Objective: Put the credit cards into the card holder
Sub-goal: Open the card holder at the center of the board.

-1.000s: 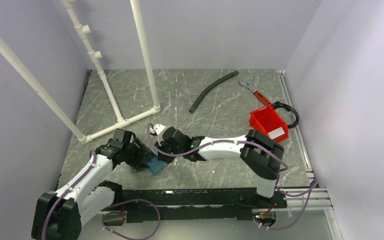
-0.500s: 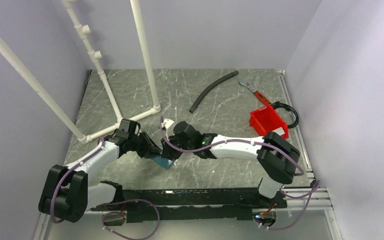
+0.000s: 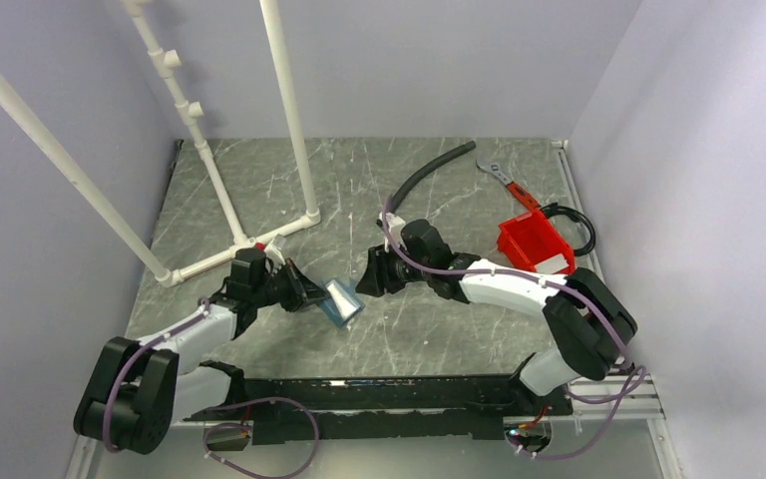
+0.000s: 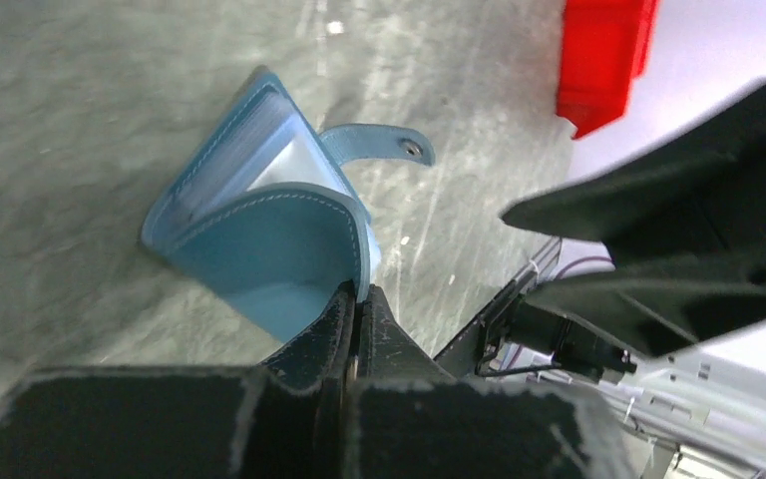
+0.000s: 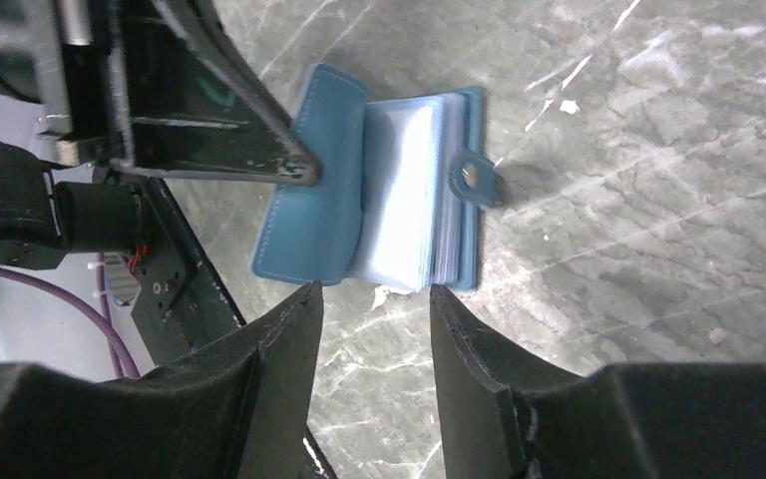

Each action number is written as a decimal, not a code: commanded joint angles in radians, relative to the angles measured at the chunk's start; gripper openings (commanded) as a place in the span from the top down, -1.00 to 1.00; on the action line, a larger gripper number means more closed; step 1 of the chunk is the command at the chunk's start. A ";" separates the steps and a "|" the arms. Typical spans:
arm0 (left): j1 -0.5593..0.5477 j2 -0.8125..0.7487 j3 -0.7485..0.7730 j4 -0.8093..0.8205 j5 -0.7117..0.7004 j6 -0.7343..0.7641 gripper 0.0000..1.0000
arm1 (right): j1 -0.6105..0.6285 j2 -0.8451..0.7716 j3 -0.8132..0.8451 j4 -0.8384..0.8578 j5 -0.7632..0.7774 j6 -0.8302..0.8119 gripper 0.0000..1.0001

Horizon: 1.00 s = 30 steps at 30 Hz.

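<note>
Left gripper [image 4: 357, 299] pinching together on upper cover of card holder [image 4: 259, 220], holding it ajar. Card holder sitting just ahead of left fingers, between both grippers, lower cover resting on table [image 3: 429, 329]. Right gripper [image 5: 369, 299] hanging just beside it on opposite side, jaws standing apart, gripping nothing. Card holder's long side running crosswise to left fingers. Clear pockets fanning open. Snap strap [image 4: 389, 145] pointing away from left gripper. Red bin [image 3: 534, 249], black hose [image 3: 437, 163] and wrench [image 3: 499, 178] lying well beyond right gripper. White pipe frame [image 3: 249, 239] standing near left arm's far side.
</note>
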 commanded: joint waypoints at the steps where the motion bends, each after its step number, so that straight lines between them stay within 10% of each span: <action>1: -0.003 -0.081 -0.043 0.265 0.102 0.078 1.00 | -0.015 0.018 0.006 0.006 -0.041 -0.008 0.07; 17: -0.007 0.106 -0.099 0.230 0.064 0.075 1.00 | -0.010 0.091 0.036 -0.090 0.284 -0.175 -0.92; 30: -0.007 0.056 -0.100 -0.125 -0.137 0.071 1.00 | -0.016 0.128 0.053 -0.050 0.208 -0.131 -0.79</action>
